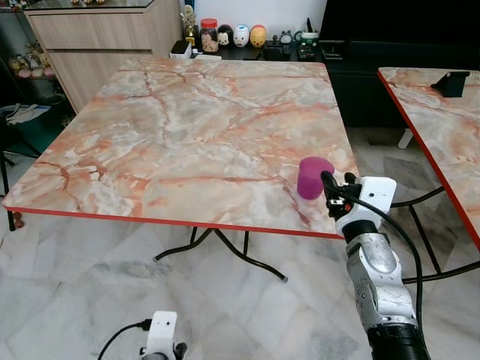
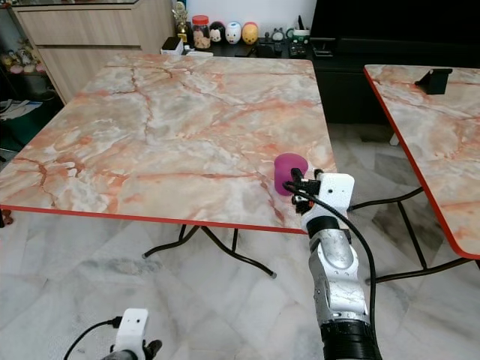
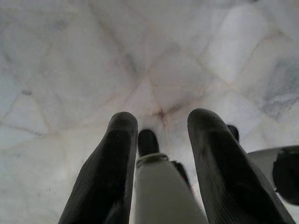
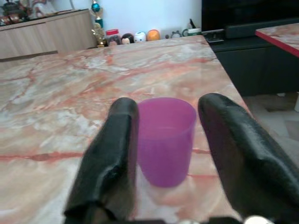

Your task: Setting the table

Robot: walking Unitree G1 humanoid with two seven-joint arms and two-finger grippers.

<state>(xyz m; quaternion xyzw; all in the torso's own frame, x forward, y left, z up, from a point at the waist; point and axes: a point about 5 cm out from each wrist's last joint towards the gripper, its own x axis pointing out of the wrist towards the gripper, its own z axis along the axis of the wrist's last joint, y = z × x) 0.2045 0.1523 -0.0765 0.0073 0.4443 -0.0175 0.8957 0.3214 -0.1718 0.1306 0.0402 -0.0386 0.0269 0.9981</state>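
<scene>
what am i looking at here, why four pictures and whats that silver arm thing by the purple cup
This is a humanoid robot setting a table. The two wide pictures come from a pair of cameras on its head, looking down at a marble-patterned table with a red edge. The other two come from cameras on its wrists, each looking along that gripper's two black fingers.

The silver arm is the robot's right arm. Its right gripper is at the table's near corner, fingers open just short of an upright purple cup that stands on the table. One finger looks close against the cup, but the cup is not clamped.

The left gripper hangs low by the tiled floor, holding a pale, stick-like object that I cannot identify.
</scene>
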